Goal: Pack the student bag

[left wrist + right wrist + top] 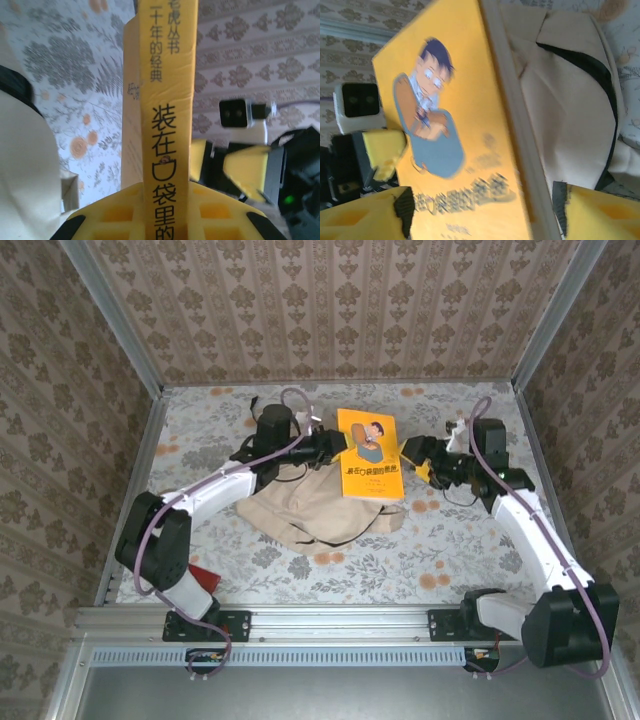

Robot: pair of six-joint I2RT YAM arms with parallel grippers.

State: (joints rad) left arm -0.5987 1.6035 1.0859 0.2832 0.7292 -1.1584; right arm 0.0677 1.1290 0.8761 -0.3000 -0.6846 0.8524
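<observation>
Left end effector (165,220) pinches the stiff yellow book (370,455), right end effector (482,212) gapes; that floppy student bag (310,510) probably wants lifting by its rim.

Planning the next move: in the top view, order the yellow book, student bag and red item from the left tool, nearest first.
1. Yellow book, between the left tool tips.
2. Student bag, on the table beneath, toward the bases.
3. Red item, beside the left arm's base.

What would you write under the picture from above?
The left gripper clamps a yellow book over an edge of the student bag, the right gripper open beside it.
</observation>
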